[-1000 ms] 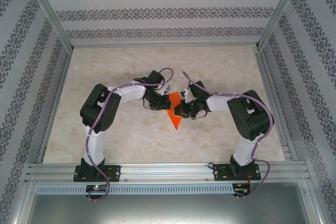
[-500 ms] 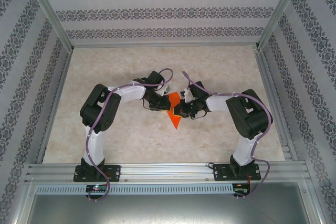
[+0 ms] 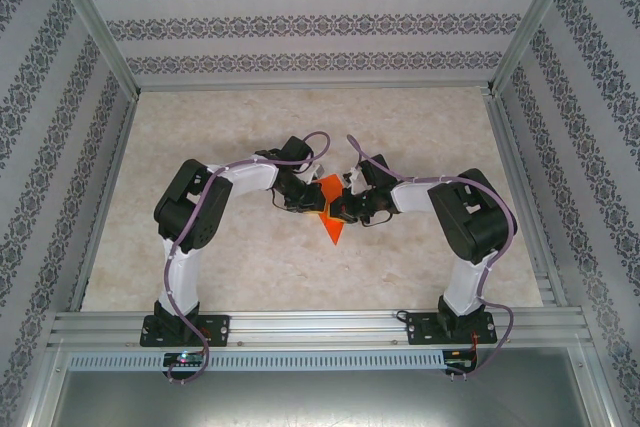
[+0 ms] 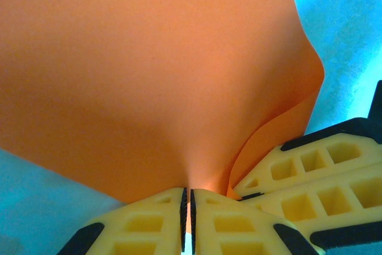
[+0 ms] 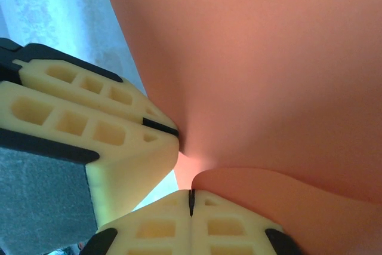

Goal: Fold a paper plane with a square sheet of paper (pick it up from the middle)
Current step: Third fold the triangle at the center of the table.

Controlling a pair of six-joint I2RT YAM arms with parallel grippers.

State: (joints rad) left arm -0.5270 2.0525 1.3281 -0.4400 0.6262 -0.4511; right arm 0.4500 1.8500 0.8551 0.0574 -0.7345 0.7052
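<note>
The folded orange paper (image 3: 332, 224) sits at the middle of the table (image 3: 250, 127), held between the two arms, its pointed tip aimed at the near edge and showing below the grippers. The left gripper (image 4: 188, 198) is clenched on the paper: in the left wrist view its yellow pads meet with only a hairline seam, and the sheet rises out of that seam and fans wide above it. The right gripper (image 5: 191, 198) is likewise clamped on the sheet, its pads pressed together at the paper's lower edge, where a curled flap bulges just beside them. The two grips lie nearly touching; the right arm's fingers (image 4: 310, 171) crowd in at the corner of the left wrist view, and the left arm's fingers (image 5: 101, 117) lie against the paper in the right wrist view. The paper's edges are soft and bowed there, not flat. Around the arms the pale table surface is open on all sides, bounded by patterned walls (image 3: 320, 27) and the aluminium rail (image 3: 320, 327) at the near edge.
</note>
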